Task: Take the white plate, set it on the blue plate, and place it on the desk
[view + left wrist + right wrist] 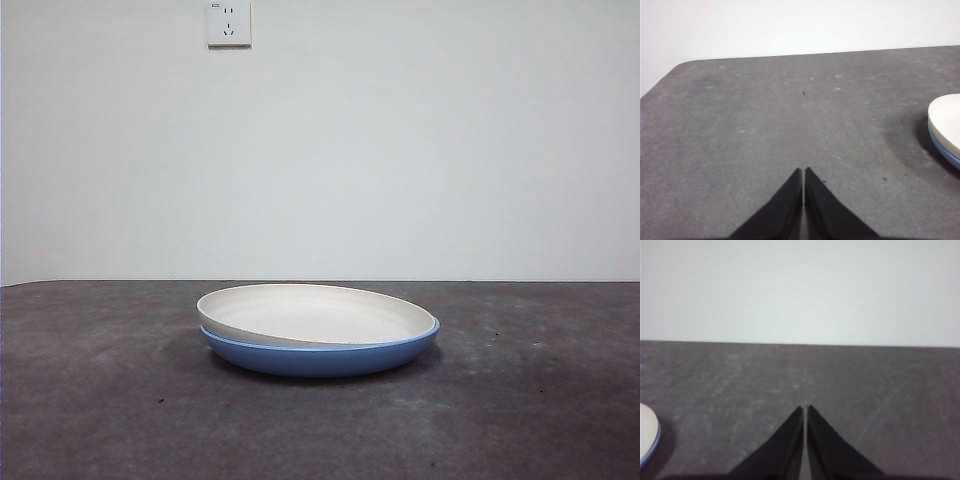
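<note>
i saw a wall socket behind; white plate sat tilted in blue plate on desk, apart from both grippers' pressed-together fingers.

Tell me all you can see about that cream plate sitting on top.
The white plate is round, shallow and off-white, matte-looking, with a low curved rim. It sits inside the blue plate, tilted, one side raised above the blue rim and the other sunk level with it. It holds nothing. Only the blue plate touches it; no gripper is near it.
</note>
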